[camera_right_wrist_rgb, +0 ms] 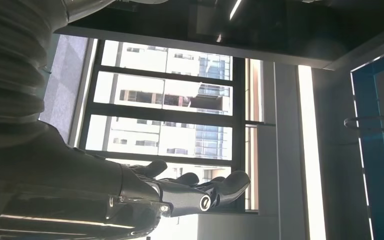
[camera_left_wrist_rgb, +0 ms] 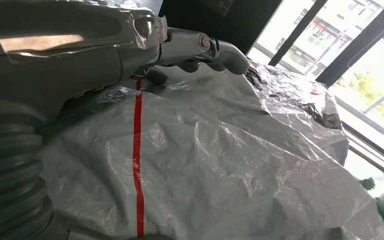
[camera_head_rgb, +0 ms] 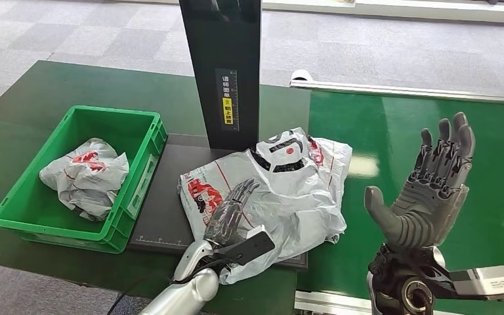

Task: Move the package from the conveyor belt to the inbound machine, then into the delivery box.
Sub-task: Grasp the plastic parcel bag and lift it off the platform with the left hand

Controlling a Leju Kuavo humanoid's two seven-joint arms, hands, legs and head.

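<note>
- Package [camera_head_rgb: 282, 190]: crumpled grey-white plastic mailer with red and black print, lying on the black platform [camera_head_rgb: 164, 216] of the inbound machine, at the foot of its black upright column [camera_head_rgb: 226, 65]. One edge of the bag spills over the platform's right side toward the conveyor belt [camera_head_rgb: 433, 118].
- Left hand [camera_head_rgb: 231, 215]: laid flat on top of the package, fingers [camera_head_rgb: 243, 193] stretched out side by side along the plastic, not curled round it. Left wrist view shows the fingertips [camera_left_wrist_rgb: 225, 52] touching the wrinkled bag beside a red stripe; no hold visible.
- Right hand [camera_head_rgb: 426, 187]: raised above the green belt, palm open, fingers [camera_head_rgb: 449, 144] spread and pointing upward, holding nothing. Well apart from the package.
- Delivery box [camera_head_rgb: 23, 220]: green plastic crate on the dark green surface [camera_head_rgb: 13, 125], just left of the platform. Inside it lies another crumpled grey bag [camera_head_rgb: 85, 174] with red print.
</note>
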